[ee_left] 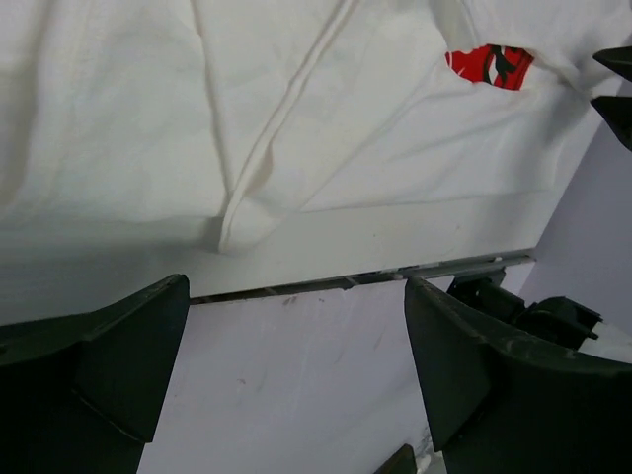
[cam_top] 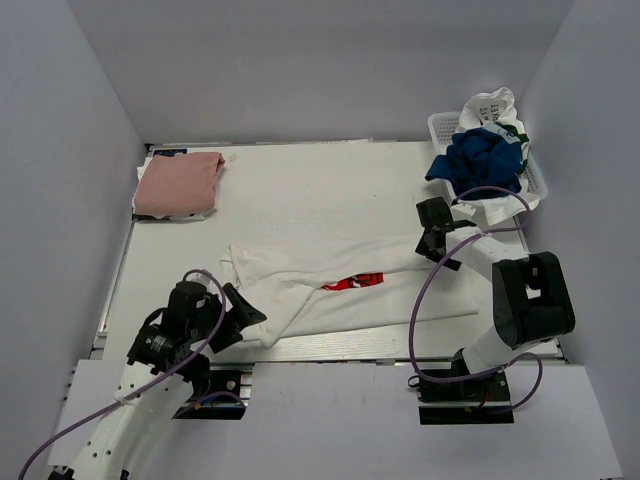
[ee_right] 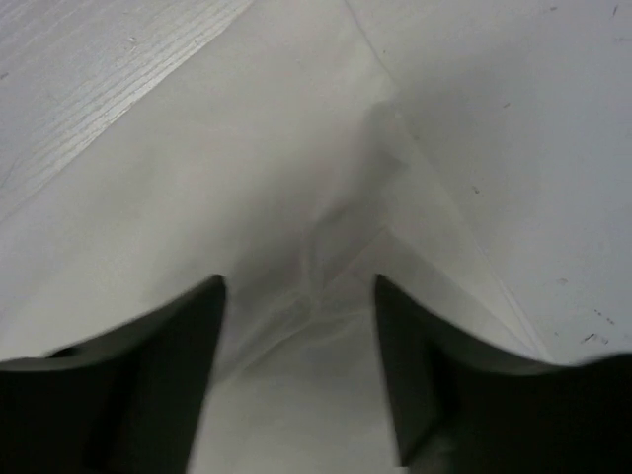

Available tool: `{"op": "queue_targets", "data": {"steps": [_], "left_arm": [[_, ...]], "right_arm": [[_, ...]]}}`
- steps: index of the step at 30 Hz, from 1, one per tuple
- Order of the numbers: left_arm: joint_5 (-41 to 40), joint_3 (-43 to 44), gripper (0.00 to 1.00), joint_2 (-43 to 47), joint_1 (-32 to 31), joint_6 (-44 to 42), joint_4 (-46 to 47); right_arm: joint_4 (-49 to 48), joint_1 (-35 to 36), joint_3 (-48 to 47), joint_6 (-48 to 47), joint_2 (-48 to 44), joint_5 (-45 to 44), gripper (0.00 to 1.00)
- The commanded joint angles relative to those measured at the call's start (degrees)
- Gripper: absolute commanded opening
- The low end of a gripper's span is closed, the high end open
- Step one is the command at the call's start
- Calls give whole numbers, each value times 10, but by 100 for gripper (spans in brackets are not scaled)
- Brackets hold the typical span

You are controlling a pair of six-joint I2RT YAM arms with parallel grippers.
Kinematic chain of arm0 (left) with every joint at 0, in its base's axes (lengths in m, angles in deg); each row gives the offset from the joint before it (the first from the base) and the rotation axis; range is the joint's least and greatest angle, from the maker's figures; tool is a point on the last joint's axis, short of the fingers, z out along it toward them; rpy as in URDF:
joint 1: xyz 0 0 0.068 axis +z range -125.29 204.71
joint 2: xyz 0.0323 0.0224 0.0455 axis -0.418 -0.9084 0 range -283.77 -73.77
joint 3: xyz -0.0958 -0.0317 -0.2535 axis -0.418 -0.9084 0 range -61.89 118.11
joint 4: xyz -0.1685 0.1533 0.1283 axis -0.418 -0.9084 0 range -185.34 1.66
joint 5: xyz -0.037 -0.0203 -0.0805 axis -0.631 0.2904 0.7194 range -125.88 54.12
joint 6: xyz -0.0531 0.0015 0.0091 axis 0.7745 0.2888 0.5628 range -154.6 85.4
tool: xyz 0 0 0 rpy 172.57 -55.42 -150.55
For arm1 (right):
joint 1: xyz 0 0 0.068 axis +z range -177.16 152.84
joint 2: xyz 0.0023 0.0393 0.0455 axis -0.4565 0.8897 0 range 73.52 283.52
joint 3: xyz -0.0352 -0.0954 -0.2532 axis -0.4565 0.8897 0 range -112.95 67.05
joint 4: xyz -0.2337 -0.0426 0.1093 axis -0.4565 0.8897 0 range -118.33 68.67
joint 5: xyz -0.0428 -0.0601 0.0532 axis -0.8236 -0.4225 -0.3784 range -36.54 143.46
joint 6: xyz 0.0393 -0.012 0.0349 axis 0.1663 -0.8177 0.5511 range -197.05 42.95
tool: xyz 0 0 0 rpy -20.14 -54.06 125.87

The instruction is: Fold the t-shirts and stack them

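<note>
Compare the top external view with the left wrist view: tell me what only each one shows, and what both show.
Only top external: the folded pink t-shirt and the basket holding a blue t-shirt. Only left wrist: a close look at the folded hem near the table edge. Both: the white t-shirt, its red print, the open left gripper.

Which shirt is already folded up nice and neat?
The pink shirt at the far left. It is a tidy flat rectangle, while the white shirt lies spread out in the middle and the blue shirt sits bunched in the basket.
</note>
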Motion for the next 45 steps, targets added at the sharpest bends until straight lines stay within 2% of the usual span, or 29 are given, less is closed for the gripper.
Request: {"op": "queue_targets", "data": {"steps": [1, 3, 4, 6, 8, 11, 12, 13, 16, 22, 25, 28, 29, 30, 31, 32, 33, 34, 35, 36, 37, 38, 39, 40, 41, 42, 43, 45], "left_arm": [[-47, 51, 100, -22, 0, -17, -22], [-47, 51, 100, -36, 0, -34, 15], [-47, 51, 100, -54, 0, -39, 36], [-41, 45, 100, -80, 0, -48, 112], [-27, 38, 100, -135, 0, -70, 202], [-9, 35, 100, -212, 0, -91, 271], [-9, 35, 100, -269, 0, -110, 308], [-18, 46, 100, -298, 0, -116, 320], [-49, 76, 100, -373, 0, -133, 346], [-138, 133, 100, -552, 14, -155, 384], [-177, 187, 100, -666, 14, -178, 391], [-193, 301, 100, -774, 24, -206, 391], [-199, 383, 100, -856, 24, -231, 378], [-193, 432, 100, -900, 30, -242, 363], [-165, 544, 100, -947, 30, -252, 346], [-146, 608, 100, -1043, 30, -282, 313], [-131, 677, 100, -1093, 35, -291, 289], [-108, 829, 100, -1143, 35, -303, 269], [-101, 926, 100, -1198, 35, -311, 186], [-88, 1026, 100, -1310, 35, -321, 153], [-47, 1199, 100, -1360, 35, -331, 135], [-24, 1254, 100, -1398, 35, -331, 135], [-4, 1270, 100, -1415, 30, -315, 208], [42, 1201, 100, -1402, 30, -300, 276], [50, 1154, 100, -1388, 23, -277, 344], [50, 1125, 100, -1381, 23, -257, 424], [50, 1137, 100, -1386, 15, -256, 432], [55, 1207, 100, -1443, 4, -278, 386]], "right_arm": [[31, -3, -19, 19, -18, -24, 75], [38, -5, -20, 21, -39, -24, 80], [39, -4, -25, 18, -53, -24, 87], [48, -3, -36, 11, -60, -24, 90], [39, 0, -43, -26, -76, -10, 90], [-24, 3, -29, -78, -85, 52, 90], [-44, 2, -23, -90, -87, 68, 90], [-96, 4, -16, -112, -85, 136, 90], [-137, 2, -2, -132, -50, 191, 90], [-138, 0, -14, -110, 55, 230, 90], [-119, 5, -9, -92, 58, 221, 90], [-101, 20, 27, -71, 27, 223, 90], [-89, 36, 49, -67, 5, 225, 90], [-79, 45, 63, -46, -8, 231, 90], [-77, 53, 103, -43, -35, 242, 90], [-75, 87, 120, -33, -62, 248, 90], [-80, 99, 135, -22, -87, 271, 90], [-87, 128, 149, -16, -98, 281, 90], [-92, 161, 192, -2, -124, 289, 90], [-100, 180, 205, 10, -131, 310, 90], [-99, 218, 217, 15, -137, 313, 90], [-98, 239, 226, 21, -146, 318, 90], [-97, 292, 226, 21, -149, 344, 90], [-98, 312, 223, 15, -150, 359, 90], [-98, 329, 214, -20, -150, 375, 90], [-92, 379, 203, -35, -147, 391, 90], [-94, 394, 196, -53, -143, 408, 90], [-123, 425, 202, -94, -143, 451, 90]]}}
